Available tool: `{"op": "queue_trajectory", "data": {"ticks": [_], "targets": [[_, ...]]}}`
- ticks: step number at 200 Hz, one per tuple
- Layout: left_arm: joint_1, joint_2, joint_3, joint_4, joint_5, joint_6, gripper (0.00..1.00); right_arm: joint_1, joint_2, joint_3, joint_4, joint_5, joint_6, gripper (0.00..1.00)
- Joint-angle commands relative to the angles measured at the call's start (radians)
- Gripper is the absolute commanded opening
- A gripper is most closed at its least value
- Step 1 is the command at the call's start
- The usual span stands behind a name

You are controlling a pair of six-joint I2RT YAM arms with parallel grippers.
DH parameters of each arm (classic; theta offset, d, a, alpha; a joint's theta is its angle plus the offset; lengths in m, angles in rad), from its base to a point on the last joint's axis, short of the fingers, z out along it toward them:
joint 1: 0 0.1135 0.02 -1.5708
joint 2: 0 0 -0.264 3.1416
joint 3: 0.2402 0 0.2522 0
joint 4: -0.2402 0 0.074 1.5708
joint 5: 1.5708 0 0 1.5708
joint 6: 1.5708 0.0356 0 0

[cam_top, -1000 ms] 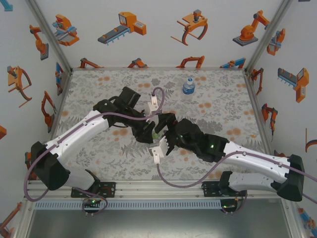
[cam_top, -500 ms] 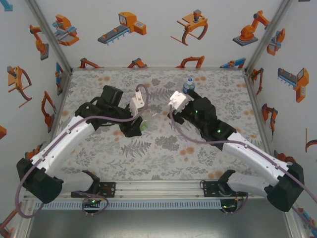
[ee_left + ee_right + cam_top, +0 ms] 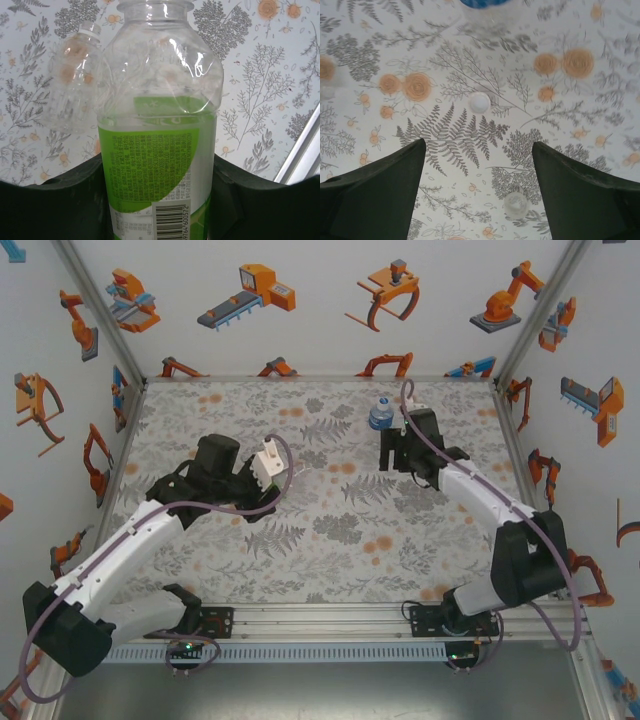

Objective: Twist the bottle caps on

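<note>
Clear bottle (image 3: 157, 150), green label and barcode, gripped by left tool (image 3: 157, 202)

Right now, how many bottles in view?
3. The green-label bottle is clamped in the left pincer. The plain clear bottle is on the table just beyond it. The blue-label bottle stands near the far edge, ahead of the open right pincer.

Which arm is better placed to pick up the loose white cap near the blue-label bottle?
Right. The right tool hangs open over the white cap, holding nothing; the left tool is shut on the green-label bottle.
</note>
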Motion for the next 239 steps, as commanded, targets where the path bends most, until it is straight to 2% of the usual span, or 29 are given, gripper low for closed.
{"op": "queue_trajectory", "data": {"ticks": [1,40,72,129,239], "targets": [[0.003,0.014,0.022,0.009,-0.009,0.014,0.00,-0.003,0.033,0.039,-0.043,-0.043,0.040,0.69],[0.003,0.014,0.026,0.005,-0.006,0.015,0.00,-0.003,0.027,0.043,-0.230,-0.013,0.024,0.60],[0.003,0.010,0.027,0.006,0.019,0.017,0.01,-0.005,-0.013,-0.026,-0.318,0.015,0.035,0.57],[0.002,0.010,0.028,0.005,0.025,0.015,0.02,-0.034,0.028,-0.119,-0.290,-0.037,0.070,0.53],[-0.001,0.008,0.024,0.006,0.019,0.011,0.04,-0.048,0.094,-0.112,-0.280,-0.034,0.084,0.49]]}}
